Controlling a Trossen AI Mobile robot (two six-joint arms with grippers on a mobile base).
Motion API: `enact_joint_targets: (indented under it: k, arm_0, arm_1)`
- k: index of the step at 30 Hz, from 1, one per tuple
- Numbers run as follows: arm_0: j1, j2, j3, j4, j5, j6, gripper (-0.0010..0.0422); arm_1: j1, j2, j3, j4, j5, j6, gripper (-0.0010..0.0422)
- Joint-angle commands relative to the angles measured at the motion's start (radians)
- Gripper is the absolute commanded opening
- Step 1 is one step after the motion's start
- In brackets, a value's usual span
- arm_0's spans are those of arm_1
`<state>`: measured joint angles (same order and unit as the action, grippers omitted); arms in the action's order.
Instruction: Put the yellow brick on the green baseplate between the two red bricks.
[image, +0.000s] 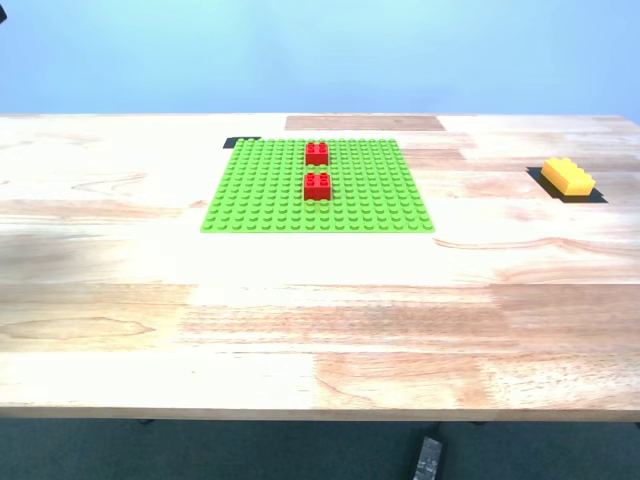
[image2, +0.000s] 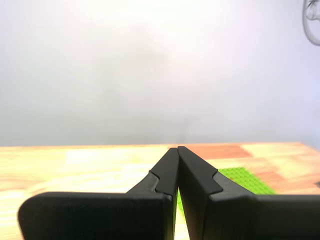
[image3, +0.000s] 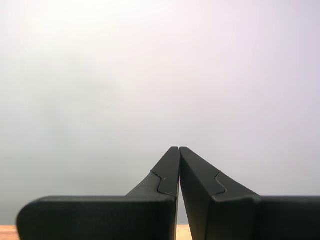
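The green baseplate (image: 317, 187) lies flat on the far middle of the wooden table. The two red bricks (image: 317, 152) (image: 317, 185) stand on it in one line, a small gap between them. The yellow brick (image: 567, 176) sits on a black patch near the exterior view's right edge. No arm shows in the exterior view. My first gripper (image2: 178, 148) is shut and empty, held above the table, with a corner of the baseplate (image2: 245, 179) beyond it. My second gripper (image3: 179, 148) is shut and empty, pointing at a blank wall.
The wooden table (image: 300, 320) spans the exterior view, its front edge near the bottom. A small black object (image: 427, 458) lies on the floor below that edge. A blue wall stands behind the table.
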<state>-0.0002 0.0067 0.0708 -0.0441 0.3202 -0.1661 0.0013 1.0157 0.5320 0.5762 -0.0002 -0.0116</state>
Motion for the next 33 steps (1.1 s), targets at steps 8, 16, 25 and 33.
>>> enact_joint_targets:
  k: [8, 16, 25, 33]
  arm_0:
    - [0.0, 0.239, 0.278, -0.099, 0.099, 0.085, 0.0]
    - [0.0, 0.534, 0.618, -0.438, 0.298, 0.302, 0.0]
    - [0.0, 0.764, 0.912, -0.835, 0.365, 0.56, 0.0]
    - [-0.005, 0.872, 1.002, -0.974, 0.368, 0.638, 0.0]
  arm_1:
    - [-0.001, 0.061, 0.24, -0.46, -0.079, -0.1, 0.0]
    - [-0.001, 0.182, 0.578, -0.968, -0.079, -0.157, 0.0]
    - [-0.001, 0.33, 0.827, -1.343, -0.079, -0.203, 0.0]
    - [-0.001, 0.462, 0.925, -1.498, -0.079, -0.204, 0.0]
